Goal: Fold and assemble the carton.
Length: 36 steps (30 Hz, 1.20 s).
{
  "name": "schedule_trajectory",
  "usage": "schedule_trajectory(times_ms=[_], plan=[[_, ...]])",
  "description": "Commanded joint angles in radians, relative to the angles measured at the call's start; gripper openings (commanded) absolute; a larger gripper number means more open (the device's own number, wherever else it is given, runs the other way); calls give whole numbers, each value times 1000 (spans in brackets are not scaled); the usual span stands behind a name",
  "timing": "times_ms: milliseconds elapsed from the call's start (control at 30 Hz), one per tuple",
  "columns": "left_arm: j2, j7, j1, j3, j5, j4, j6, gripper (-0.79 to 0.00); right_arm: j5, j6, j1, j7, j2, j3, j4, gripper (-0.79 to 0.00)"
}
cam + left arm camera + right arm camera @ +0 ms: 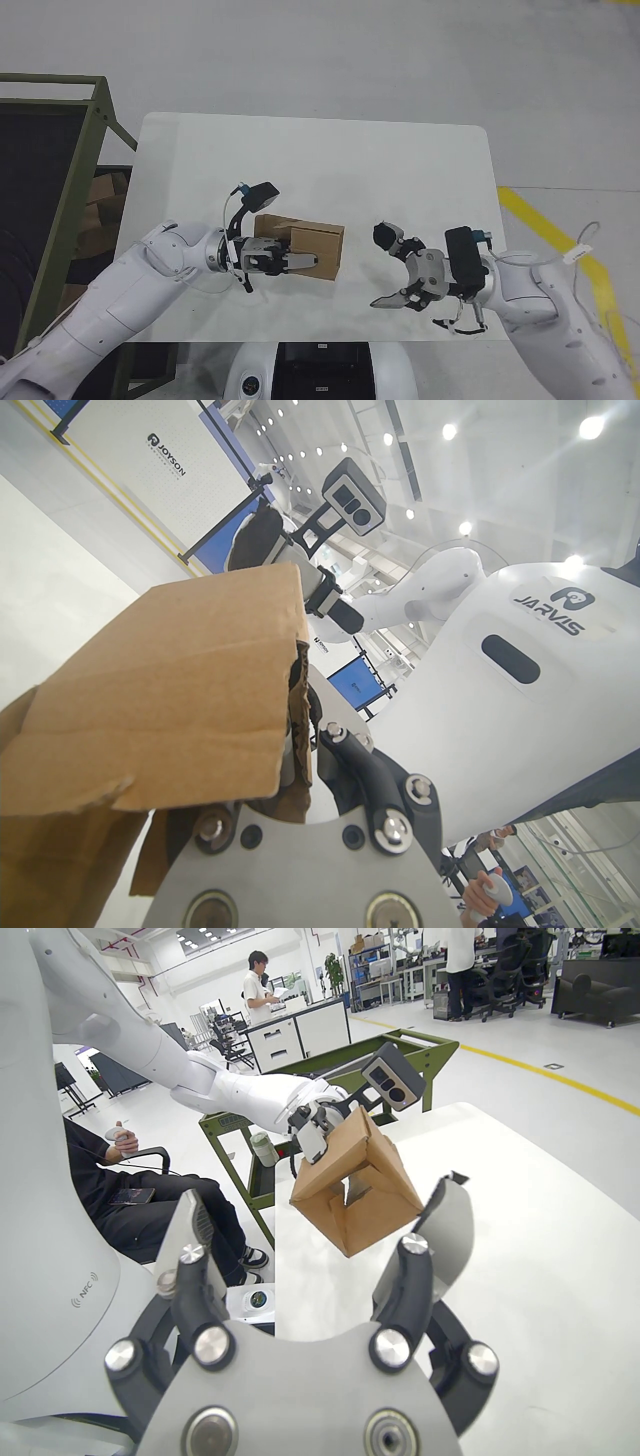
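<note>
Dark brand lettering with a logo stands on a white perforated wall panel (167, 455), running slantwise. A like mark, white on blue, stands on a blue display board (356, 687) farther back. Small pale lettering stands on the green cart frame (234, 1124), too small to read.

Carton (312, 250) plain brown; table (400, 170) white; rack frame (50, 78) olive green.

A brown cardboard carton (310, 243) is seen partly formed into a box, with one end left open and its flaps loose. It is held tilted by the left gripper (298, 262) over the white table (300, 160).
</note>
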<state>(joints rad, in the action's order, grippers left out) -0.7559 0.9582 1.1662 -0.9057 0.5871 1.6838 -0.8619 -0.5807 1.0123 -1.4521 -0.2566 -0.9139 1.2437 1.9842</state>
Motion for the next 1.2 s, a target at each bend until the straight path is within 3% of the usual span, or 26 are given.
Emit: schedule_trajectory(times_ms=[0, 667, 767, 933, 1167], plan=[[-2, -6, 3, -4, 6, -5, 2, -785, -9, 0, -1, 3, 1, 1, 7, 0], [-4, -29, 8, -11, -1, -1, 12, -785, -9, 0, -1, 3, 1, 1, 7, 0], [-5, -38, 5, -26, -74, 24, 50, -785, -9, -10, -3, 8, 0, -2, 14, 0], [2, 27, -6, -65, -178, 75, 38, -785, -1, -12, -7, 9, 0, 4, -4, 0], [25, 105, 7, -146, -405, 190, 132, -785, 22, 0, -37, 32, 6, 49, -15, 0]])
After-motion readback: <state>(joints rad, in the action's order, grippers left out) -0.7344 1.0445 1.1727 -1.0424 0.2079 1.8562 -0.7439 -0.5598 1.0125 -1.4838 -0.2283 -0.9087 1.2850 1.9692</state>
